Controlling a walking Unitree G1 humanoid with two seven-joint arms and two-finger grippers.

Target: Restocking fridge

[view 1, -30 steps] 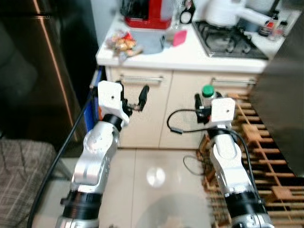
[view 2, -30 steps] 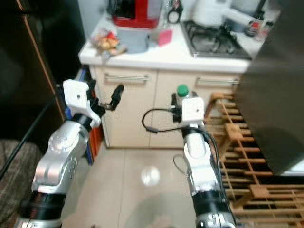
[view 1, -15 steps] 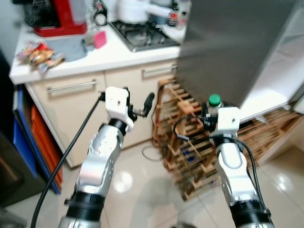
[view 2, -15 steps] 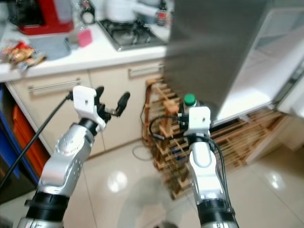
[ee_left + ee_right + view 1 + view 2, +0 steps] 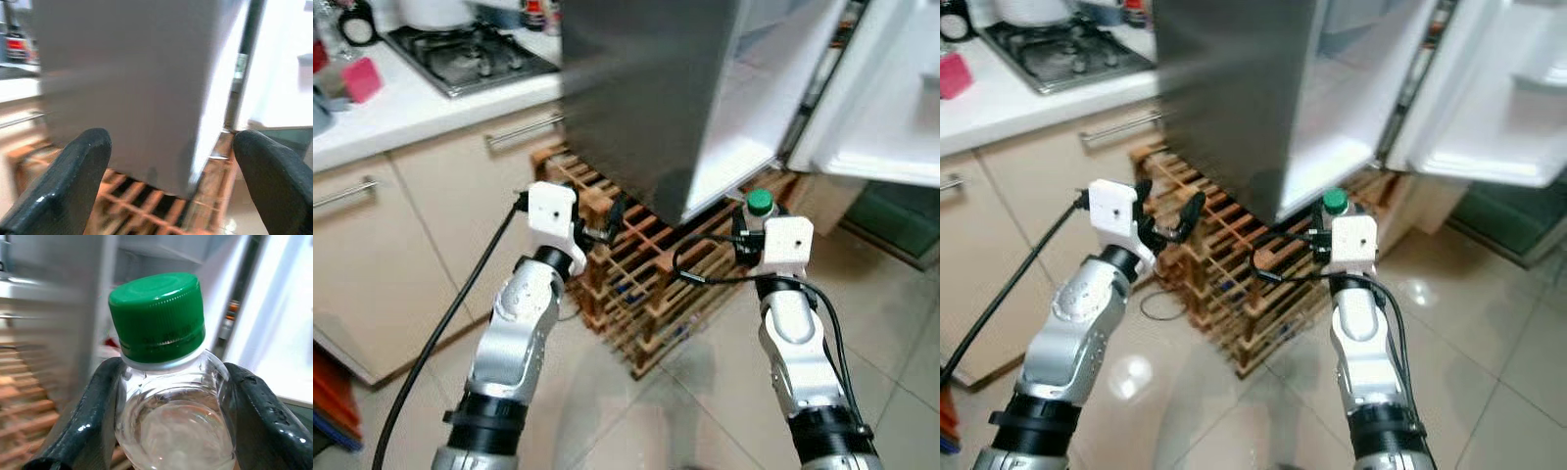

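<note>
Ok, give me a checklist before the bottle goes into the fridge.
1. Bottle gripped by right gripper: ok, fingers on both sides.
2. Cap on: ok.
3. Fridge door open: ok.
4. Left gripper free: ok, open, holding nothing.
5. Room on a shelf inside: cannot tell, interior blurred.
6. Wooden rack out of the way: cannot tell; it stands under the fridge.

A clear, glossy plastic bottle [image 5: 173, 418] with a ribbed green plastic cap [image 5: 157, 316] is seen between smooth black fingers [image 5: 95, 416], and a brushed grey metal fridge wall [image 5: 641, 88] is shown with a dull, matt sheen beside a smooth white plastic fridge door lining [image 5: 891, 88]. A slatted rack of bare light wood [image 5: 641, 294] is seen on glossy, reflective beige floor tiles [image 5: 901, 333], next to matt cream cabinet fronts [image 5: 382, 264] with metal bar handles [image 5: 524, 130].
</note>
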